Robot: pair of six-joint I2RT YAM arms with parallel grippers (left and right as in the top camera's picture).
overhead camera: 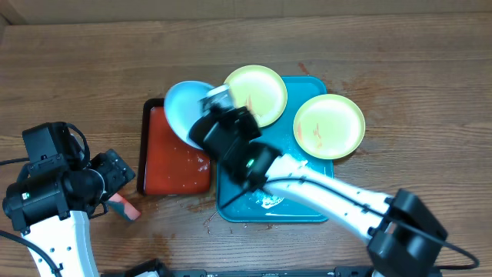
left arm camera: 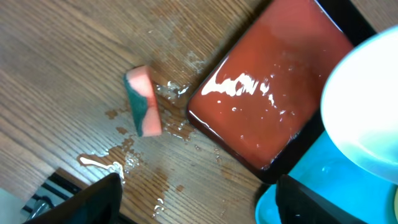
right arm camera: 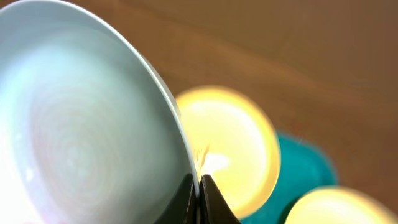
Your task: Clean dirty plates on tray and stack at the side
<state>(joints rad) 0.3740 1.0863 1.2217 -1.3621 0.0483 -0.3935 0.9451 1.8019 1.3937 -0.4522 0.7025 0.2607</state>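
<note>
Whitish plate [overhead camera: 183, 108]: tilted above red tray [overhead camera: 173, 165], rim pinched in right gripper [right arm camera: 199, 196].
Left gripper [left arm camera: 196, 202]: spread wide, empty, near sponge [left arm camera: 143, 101].
Blue tray [overhead camera: 261, 211]: two yellow plates [overhead camera: 256, 94].

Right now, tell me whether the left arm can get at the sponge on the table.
Probably yes: the sponge lies alone on wet wood close to the open left gripper, with nothing between them.

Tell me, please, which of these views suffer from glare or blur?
Left wrist: bright glare on the wet red-orange tray. Right wrist: the pale plate is washed out; the yellow plates behind are out of focus. Overhead: evenly lit.
</note>
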